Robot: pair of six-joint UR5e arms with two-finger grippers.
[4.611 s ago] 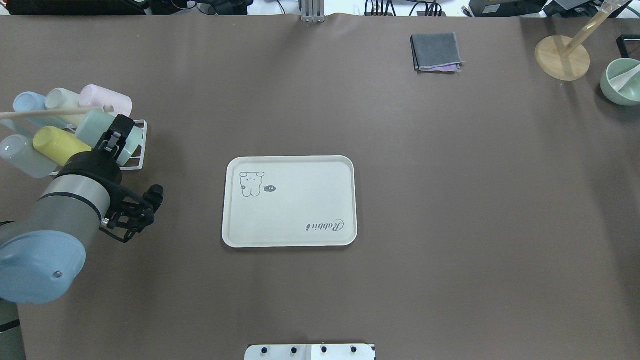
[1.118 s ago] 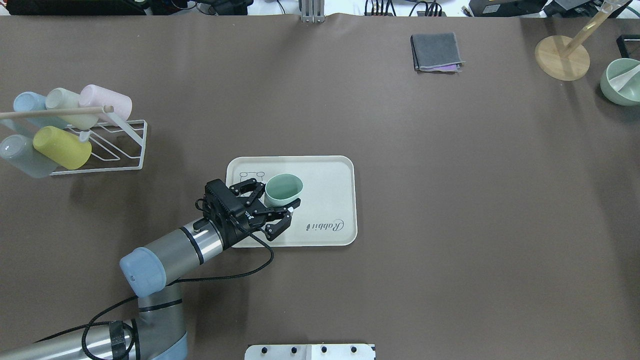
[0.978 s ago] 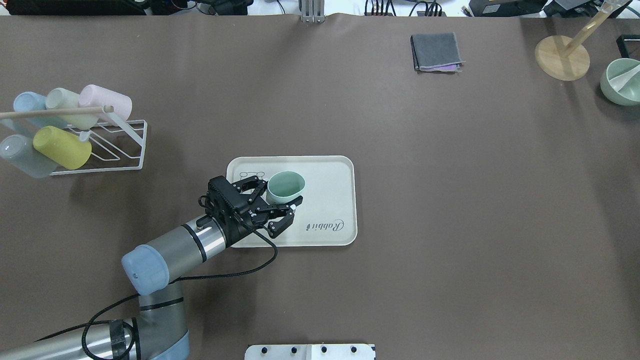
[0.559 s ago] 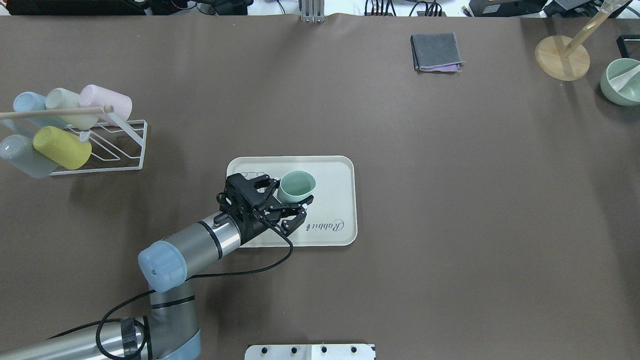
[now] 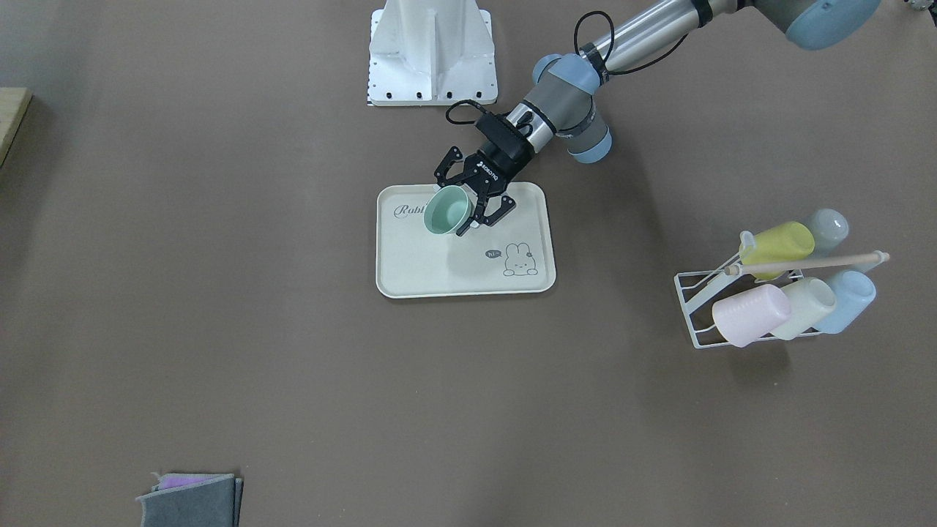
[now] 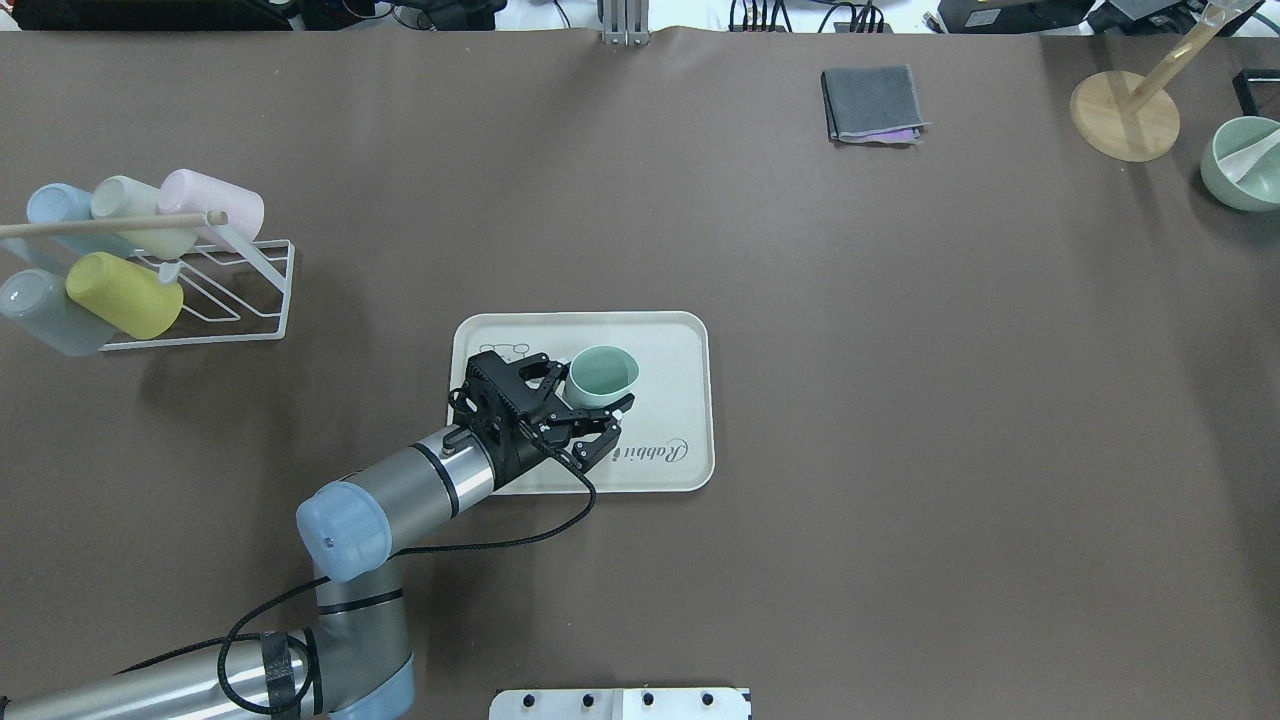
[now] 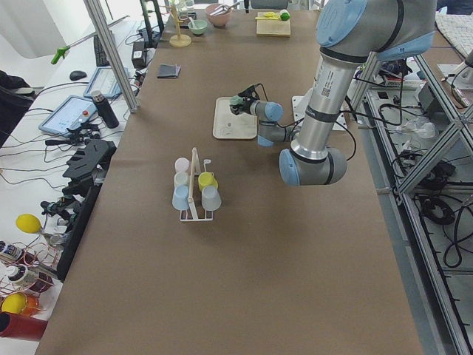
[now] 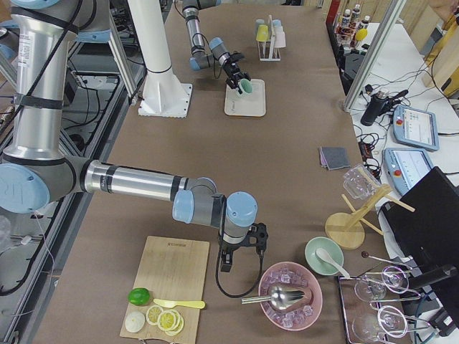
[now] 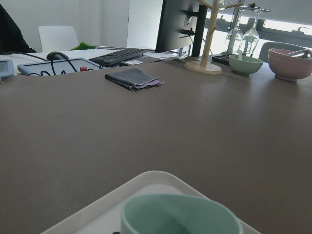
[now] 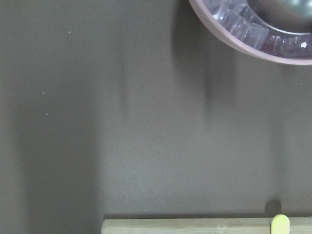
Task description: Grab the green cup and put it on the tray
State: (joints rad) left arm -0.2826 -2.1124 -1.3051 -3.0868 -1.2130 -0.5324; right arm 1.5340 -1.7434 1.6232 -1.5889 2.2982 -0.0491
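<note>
The green cup (image 6: 604, 370), a pale mint tumbler, is held tilted with its mouth up, just over the cream tray (image 6: 672, 352), near the tray's middle. My left gripper (image 6: 592, 388) is shut on the green cup, one finger on each side of its wall. The front-facing view shows the same: cup (image 5: 443, 208), left gripper (image 5: 451, 214), tray (image 5: 439, 272). The left wrist view shows the cup's rim (image 9: 180, 214) and the tray's edge (image 9: 146, 177). My right gripper (image 8: 240, 247) shows only in the exterior right view; it is wide open.
A white wire rack (image 6: 235, 295) with several pastel cups stands at the table's far left. A folded grey cloth (image 6: 872, 103), a wooden stand (image 6: 1125, 115) and a green bowl (image 6: 1245, 165) lie at the back right. A cutting board (image 8: 168, 276) and a pink bowl (image 8: 290, 295) flank the right arm.
My left gripper took the green cup off the rack and carried it over the tray. In the last second it moved further right along the tray.
</note>
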